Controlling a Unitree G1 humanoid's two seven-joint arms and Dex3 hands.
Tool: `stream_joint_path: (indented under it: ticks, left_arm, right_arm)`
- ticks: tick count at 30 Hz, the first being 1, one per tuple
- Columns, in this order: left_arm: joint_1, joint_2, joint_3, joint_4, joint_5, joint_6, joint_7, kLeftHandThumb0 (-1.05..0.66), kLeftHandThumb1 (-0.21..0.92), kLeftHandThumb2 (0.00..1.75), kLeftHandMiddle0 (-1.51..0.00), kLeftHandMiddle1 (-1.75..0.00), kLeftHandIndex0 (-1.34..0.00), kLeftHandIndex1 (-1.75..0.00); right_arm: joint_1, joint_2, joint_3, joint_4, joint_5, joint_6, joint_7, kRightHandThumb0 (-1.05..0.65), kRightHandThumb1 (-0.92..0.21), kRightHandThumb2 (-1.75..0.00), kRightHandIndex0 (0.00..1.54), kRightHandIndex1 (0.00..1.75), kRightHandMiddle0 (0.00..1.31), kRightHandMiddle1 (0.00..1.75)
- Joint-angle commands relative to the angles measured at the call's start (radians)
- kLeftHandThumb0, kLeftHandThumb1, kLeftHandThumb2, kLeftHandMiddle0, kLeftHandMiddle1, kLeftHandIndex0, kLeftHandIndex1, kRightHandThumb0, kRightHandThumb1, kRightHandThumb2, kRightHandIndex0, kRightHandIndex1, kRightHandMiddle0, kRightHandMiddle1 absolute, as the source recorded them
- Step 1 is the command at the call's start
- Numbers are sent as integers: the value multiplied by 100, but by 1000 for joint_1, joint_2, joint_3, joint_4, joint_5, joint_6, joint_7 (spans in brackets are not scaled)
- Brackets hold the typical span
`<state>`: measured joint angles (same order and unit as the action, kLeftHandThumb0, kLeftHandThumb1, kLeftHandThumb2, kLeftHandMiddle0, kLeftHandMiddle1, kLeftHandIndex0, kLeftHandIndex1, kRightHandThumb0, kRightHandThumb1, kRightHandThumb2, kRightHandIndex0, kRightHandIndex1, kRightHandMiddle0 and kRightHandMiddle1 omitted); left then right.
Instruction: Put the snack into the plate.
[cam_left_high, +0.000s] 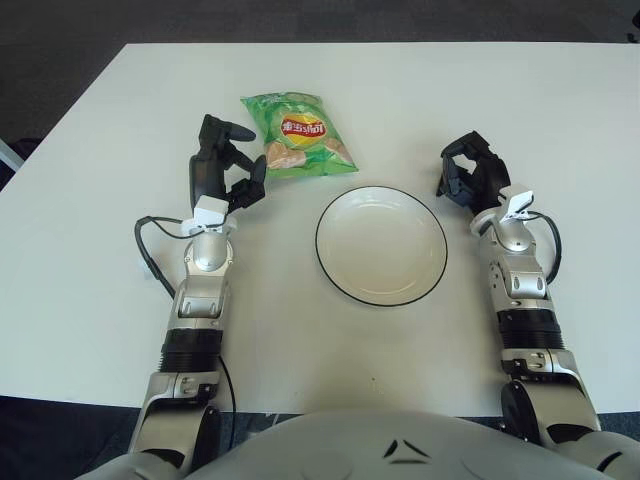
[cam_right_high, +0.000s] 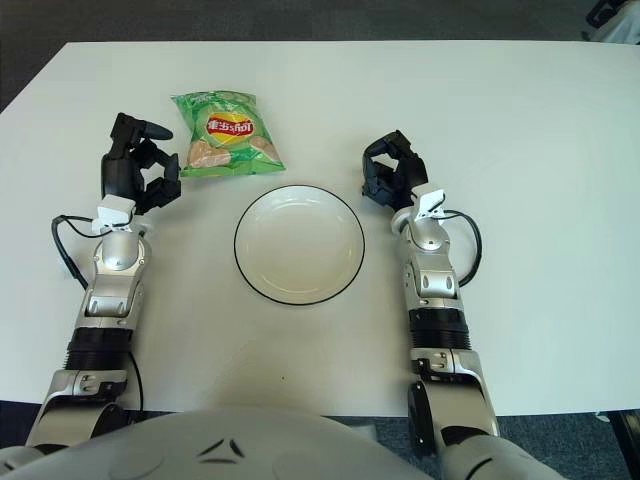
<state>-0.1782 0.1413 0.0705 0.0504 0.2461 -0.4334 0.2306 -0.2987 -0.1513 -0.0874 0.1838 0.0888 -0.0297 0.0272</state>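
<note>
A green snack bag (cam_left_high: 297, 134) with a red logo lies flat on the white table, behind and to the left of the plate. The white plate (cam_left_high: 381, 244) with a dark rim sits empty at the table's middle. My left hand (cam_left_high: 226, 162) hovers just left of the bag, fingers mostly curled and holding nothing, its fingertips close to the bag's left edge. My right hand (cam_left_high: 472, 172) rests to the right of the plate, fingers loosely curled and empty.
The white table (cam_left_high: 100, 200) stretches wide on both sides. A black cable (cam_left_high: 148, 250) loops beside my left forearm, and another loops by my right wrist (cam_left_high: 550, 240). Dark floor lies beyond the far edge.
</note>
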Motion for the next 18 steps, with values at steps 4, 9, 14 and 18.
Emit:
stream_joint_path:
  ticks: [4,9,14,18]
  left_arm:
    - [-4,143,14,166,194,-164,108,-36,90,36,-73,-175,-41,-155]
    - [-77,239,12,244,313,-257,212,-36,92,31,-71,-175,-43,-151]
    - [-172,300,-3,327,382,-344,309,-36,92,29,-70,-174,-45,-149]
    - [-223,328,-15,375,420,-365,356,-36,92,27,-72,-166,-47,-147]
  right_arm:
    - [139,46,17,103,-13,42,-8,-38,-69,-83,97,175,35,175]
    - [136,45,18,110,-15,38,-6,-38,-68,-84,97,175,35,175]
    - [136,43,19,113,-15,34,-3,-38,-68,-84,97,175,35,175]
    - [136,40,21,115,-14,32,-1,-38,-68,-84,97,175,35,175]
